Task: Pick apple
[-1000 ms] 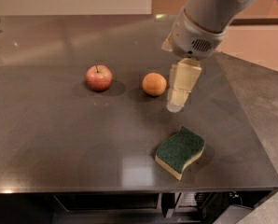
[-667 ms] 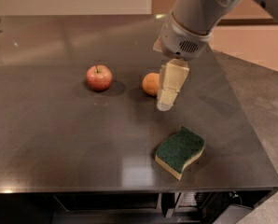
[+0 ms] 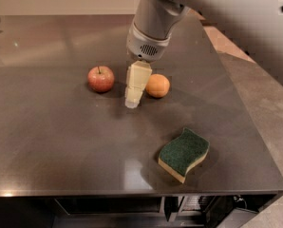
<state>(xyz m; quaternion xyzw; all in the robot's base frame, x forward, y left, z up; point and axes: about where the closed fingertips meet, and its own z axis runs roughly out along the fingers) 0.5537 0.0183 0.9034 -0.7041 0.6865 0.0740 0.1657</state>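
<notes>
The apple [image 3: 101, 79] is small, round and red with yellowish patches and a short dark stem. It sits on the dark table [image 3: 51, 127], left of centre. My gripper [image 3: 132, 101] hangs from the grey arm above the table, between the apple and a plain orange fruit [image 3: 157, 85]. Its cream fingers point down, and its tip is a little right of and in front of the apple, not touching it. Nothing is seen in the gripper.
The orange fruit lies just right of the gripper. A green and yellow sponge [image 3: 183, 154] lies near the table's front right. The table's front edge [image 3: 132, 193] and right edge are close by; floor shows at the right.
The arm has moved left across the table. The gripper was right of the orange fruit, then in front of it, and now hangs left of it, close to the apple.
</notes>
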